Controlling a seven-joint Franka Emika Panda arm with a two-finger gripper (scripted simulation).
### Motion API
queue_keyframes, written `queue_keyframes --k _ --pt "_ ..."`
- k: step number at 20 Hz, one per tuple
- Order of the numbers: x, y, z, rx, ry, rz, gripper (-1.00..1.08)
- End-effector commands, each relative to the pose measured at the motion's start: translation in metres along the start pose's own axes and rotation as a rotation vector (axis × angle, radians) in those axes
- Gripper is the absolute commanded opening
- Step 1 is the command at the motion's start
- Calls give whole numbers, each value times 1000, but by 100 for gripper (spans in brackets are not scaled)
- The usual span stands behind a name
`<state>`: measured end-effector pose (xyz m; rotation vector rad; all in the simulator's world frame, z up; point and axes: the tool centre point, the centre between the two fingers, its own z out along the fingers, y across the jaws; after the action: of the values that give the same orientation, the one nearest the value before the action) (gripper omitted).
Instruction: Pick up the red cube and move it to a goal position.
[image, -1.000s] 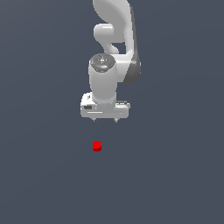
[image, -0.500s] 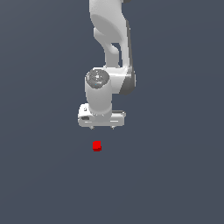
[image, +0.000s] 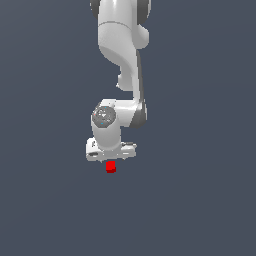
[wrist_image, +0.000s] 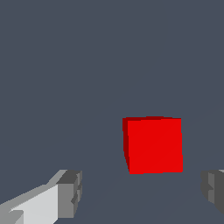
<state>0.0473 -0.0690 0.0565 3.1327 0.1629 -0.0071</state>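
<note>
The red cube (image: 110, 168) is a tiny bright-red block lying on the dark grey floor (image: 200, 200). In the exterior view my white gripper (image: 111, 159) hangs directly over it, its hand almost down on the cube and hiding the fingers. The wrist view shows the red cube (wrist_image: 153, 145) large and close, beyond the gap between the two grey fingertips (wrist_image: 70, 192). It lies nearer one fingertip than the other and touches neither. The gripper (wrist_image: 141, 190) is open with nothing held.
The white arm (image: 122, 50) rises from the gripper toward the top of the exterior view. Plain dark grey floor surrounds the cube on all sides, and no other object is in view.
The arm has come down steadily over the last second, bringing the gripper from well above the cube to just over it. The cube has not moved.
</note>
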Motion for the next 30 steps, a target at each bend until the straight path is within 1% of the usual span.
queue_keyframes --k 1,7,13,14,25,30 --pt "7 4 13 2 3 -16 100" --pt "17 11 32 4 4 -37 100" --pt "20 13 37 4 5 -43 100" --pt "20 13 37 4 5 -43 -100" --pt "20 13 36 4 5 -43 -100" --pt "19 11 27 4 5 -43 -100"
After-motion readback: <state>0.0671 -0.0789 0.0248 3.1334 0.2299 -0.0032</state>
